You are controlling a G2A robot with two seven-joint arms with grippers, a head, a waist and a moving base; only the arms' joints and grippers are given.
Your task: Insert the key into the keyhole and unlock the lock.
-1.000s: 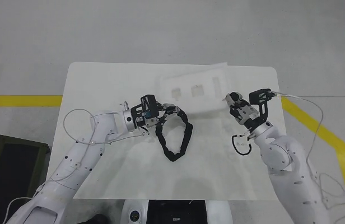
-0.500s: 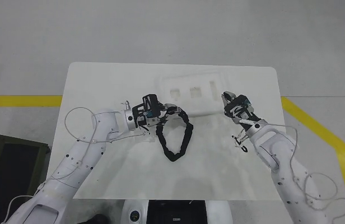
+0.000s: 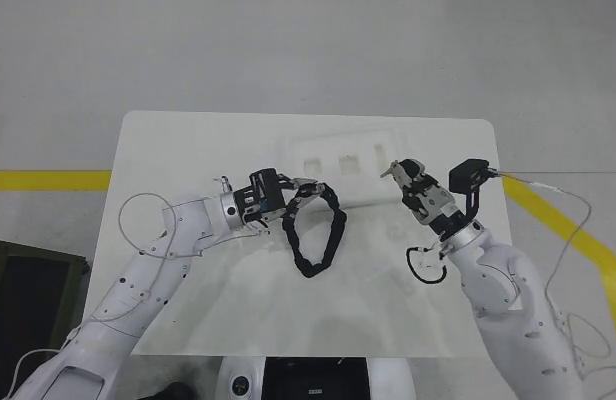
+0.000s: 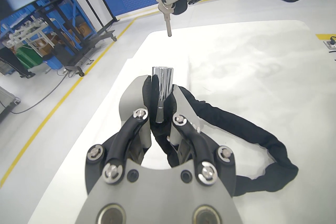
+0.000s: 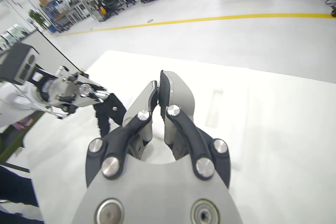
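My left gripper (image 3: 291, 189) is shut on the chrome lock cylinder (image 3: 308, 187) left of the table's middle. In the left wrist view the lock cylinder (image 4: 163, 76) stands up between the pads, and its black sleeved chain (image 4: 236, 120) trails off onto the table. In the top view the chain (image 3: 329, 236) hangs in a loop toward the front. My right gripper (image 3: 401, 172) is to the right of the lock, apart from it, shut on the key (image 4: 168, 22), whose blade points down. In the right wrist view the right gripper (image 5: 159, 90) has its pads pressed together, hiding the key.
A white foam tray (image 3: 338, 160) with several shallow recesses lies at the back of the white table (image 3: 188, 150), between and behind the two grippers. A black cable loop (image 3: 425, 266) hangs off my right wrist. The table's front half is bare apart from the chain loop and my arms.
My right gripper has turned at the wrist with the key. The left gripper has edged right and lifted the lock; the chain loop followed.
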